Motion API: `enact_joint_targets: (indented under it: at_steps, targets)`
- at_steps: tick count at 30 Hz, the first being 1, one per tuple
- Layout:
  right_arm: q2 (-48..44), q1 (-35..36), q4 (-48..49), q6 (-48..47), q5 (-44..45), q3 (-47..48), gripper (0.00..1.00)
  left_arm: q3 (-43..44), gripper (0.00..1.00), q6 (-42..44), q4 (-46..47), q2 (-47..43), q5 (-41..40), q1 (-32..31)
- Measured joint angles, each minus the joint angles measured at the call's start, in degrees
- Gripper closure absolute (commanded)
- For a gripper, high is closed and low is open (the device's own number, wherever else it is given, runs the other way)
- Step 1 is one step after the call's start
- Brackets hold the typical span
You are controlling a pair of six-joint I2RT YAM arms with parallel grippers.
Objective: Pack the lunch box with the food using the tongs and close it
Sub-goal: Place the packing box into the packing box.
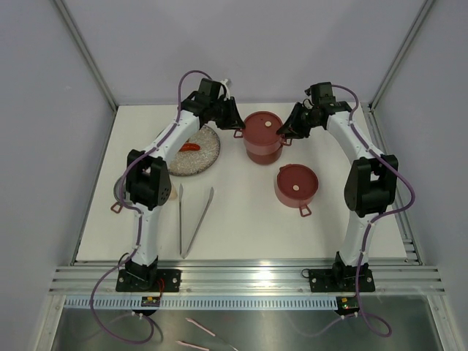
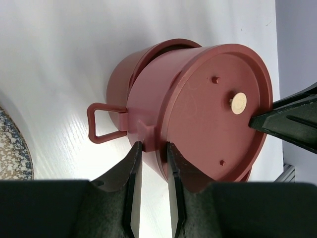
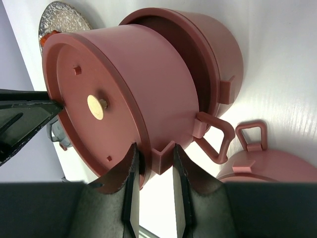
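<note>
A lidded dark-red lunch box tier sits tilted in the mouth of a lower tier at the back centre. My left gripper is shut on the small tab on its left side, just beside the loop handle. On the opposite side, my right gripper is shut on the tier's rim and V-shaped tab. The tongs lie free on the table near the front left. One red piece of food rests on the speckled plate.
Another lidded red tier stands right of centre, its loop handle toward the front. A red loop handle pokes out behind the left arm's elbow. White walls and metal rails bound the table.
</note>
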Motion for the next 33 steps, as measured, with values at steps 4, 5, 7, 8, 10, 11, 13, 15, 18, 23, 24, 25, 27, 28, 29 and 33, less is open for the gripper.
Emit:
enact_joint_targets:
  at_steps: [4,5,7,8,10,11,13,15,18,23,24,25,27,28,29,33]
  targets:
    - [0.1,-0.6,0.2,-0.1,-0.6,0.0,1.00,0.1,1.00,-0.2,0.2,0.1,0.3,0.0]
    - [0.2,-0.8,0.2,-0.2,-1.0,0.0,1.00,0.1,1.00,-0.2,0.4,0.1,0.4,0.0]
    - [0.5,-1.3,0.2,-0.2,-1.9,0.0,1.00,0.1,1.00,-0.3,0.7,0.1,0.5,-0.1]
    - [0.7,-1.6,0.2,-0.2,-2.4,0.0,1.00,0.1,1.00,-0.3,0.9,0.1,0.6,-0.2]
    - [0.9,-2.1,0.3,-0.2,-3.2,0.0,1.00,0.1,1.00,-0.4,1.3,0.1,0.9,-0.4]
    - [0.9,-2.4,0.3,-0.3,-3.4,0.0,1.00,0.1,1.00,-0.5,1.6,0.1,0.9,-0.5]
    - [1.0,-2.7,0.4,-0.4,-3.8,0.0,1.00,0.1,1.00,-0.4,2.0,0.1,0.9,-0.7]
    - [1.2,-3.0,0.7,-0.5,-4.1,0.0,1.00,0.1,1.00,-0.5,2.4,0.1,0.9,-0.8]
    - [1.7,-3.4,1.4,-0.4,-4.4,0.0,1.00,0.4,1.00,-0.5,2.6,0.1,0.9,-0.8]
    - [3.4,-3.7,2.8,-0.2,-5.3,1.3,1.00,2.3,1.00,-2.1,5.4,0.1,4.3,-2.1]
    - [3.8,-3.7,2.9,-0.2,-5.5,1.7,1.00,2.8,1.00,-2.4,6.0,0.2,4.7,-2.4]
    - [4.2,-3.8,2.9,-0.2,-5.8,2.1,1.00,3.1,1.00,-2.5,6.5,0.2,5.1,-2.7]
    - [4.6,-3.8,3.0,-0.2,-6.0,2.6,1.00,3.5,1.00,-2.8,7.6,0.3,5.7,-3.3]
    - [4.8,-3.8,3.2,-0.2,-6.1,2.8,1.00,3.7,1.00,-3.0,7.7,0.5,5.9,-3.5]
    - [5.0,-3.8,3.5,-0.2,-6.2,2.9,1.00,3.7,1.00,-3.0,8.0,0.6,6.1,-3.6]
    - [5.5,-3.8,4.6,-0.3,-6.8,3.0,1.00,3.7,1.00,-3.4,8.3,1.6,6.3,-3.4]
